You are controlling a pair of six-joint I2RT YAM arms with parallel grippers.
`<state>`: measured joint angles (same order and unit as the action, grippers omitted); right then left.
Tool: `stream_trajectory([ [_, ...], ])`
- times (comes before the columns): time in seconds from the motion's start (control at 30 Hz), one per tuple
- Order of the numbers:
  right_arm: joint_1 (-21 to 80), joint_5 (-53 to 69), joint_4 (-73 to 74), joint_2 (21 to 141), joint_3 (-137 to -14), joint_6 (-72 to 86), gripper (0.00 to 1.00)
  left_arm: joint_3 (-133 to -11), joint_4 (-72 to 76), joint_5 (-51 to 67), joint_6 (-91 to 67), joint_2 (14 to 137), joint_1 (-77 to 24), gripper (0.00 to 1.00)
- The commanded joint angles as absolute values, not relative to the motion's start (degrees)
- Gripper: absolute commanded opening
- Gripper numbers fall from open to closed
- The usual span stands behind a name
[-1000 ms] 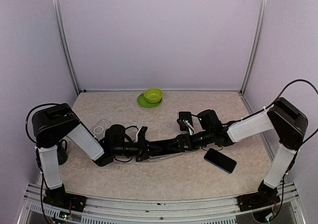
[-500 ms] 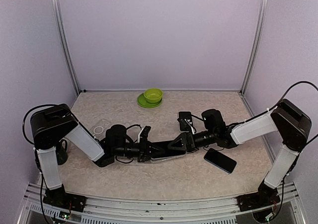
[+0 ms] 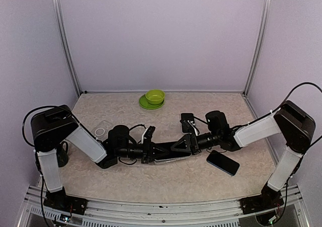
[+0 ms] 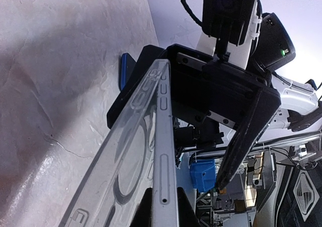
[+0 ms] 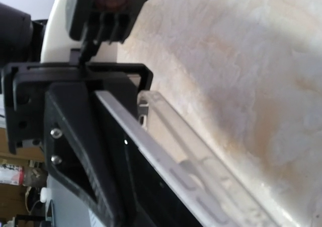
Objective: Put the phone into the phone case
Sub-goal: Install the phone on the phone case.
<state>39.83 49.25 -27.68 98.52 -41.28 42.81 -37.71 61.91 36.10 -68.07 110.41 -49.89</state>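
The clear phone case [image 4: 161, 136] is off the counter [image 3: 201, 181], held roughly level in the air between the two arms at the middle of my overhead view. On the left wrist feed I see it edge-on, running up and away from the camera, with the button cut-outs along its rim showing.

My left pincer [image 4: 163, 209] is clamped tight on the near end of the case; the case comes straight out from between its two dark fingers.

My right pincer [image 3: 176, 147] faces it from the other side. Its jaws stand wide, one on either side of the case's far end. I cannot tell from the right wrist feed whether a finger is actually touching the plastic.

The phone [image 3: 223, 162] is in the case. Another lies flat and dark on the counter, near the right forearm, slightly nearer to me than the pincers and well apart from the case.

Farther back, near the rear wall, a green bowl [image 3: 155, 95] sits on a green plate [image 3: 146, 104], apart from everything I am working with. The two arm bases are at the near edge of the counter, left and right.
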Motion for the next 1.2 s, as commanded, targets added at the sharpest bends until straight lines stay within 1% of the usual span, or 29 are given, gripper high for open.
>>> stream_trajectory([
  [0.0,39.73,51.77,-31.09,97.94,-40.25,43.39,0.81,-39.38,64.20,36.74,-66.78,108.59,-50.10,0.00],
  [0.2,39.69,53.26,-34.26,98.65,-39.31,44.75,0.68,-39.20,64.92,36.91,-67.17,109.24,-50.10,0.00],
  [0.4,39.72,54.46,-36.45,98.88,-39.02,45.74,0.51,-39.11,65.81,37.17,-67.59,109.69,-50.07,0.00],
  [0.63,39.73,55.12,-38.13,98.96,-38.69,46.44,0.46,-38.85,66.48,37.41,-67.80,109.84,-49.90,0.00],
  [0.93,39.73,55.94,-40.52,99.08,-38.10,47.61,0.25,-38.76,67.22,37.57,-68.20,109.93,-49.66,0.01],
  [1.17,39.68,56.47,-41.76,99.00,-37.82,48.37,0.18,-38.67,67.28,37.69,-68.29,109.88,-49.49,0.04],
])
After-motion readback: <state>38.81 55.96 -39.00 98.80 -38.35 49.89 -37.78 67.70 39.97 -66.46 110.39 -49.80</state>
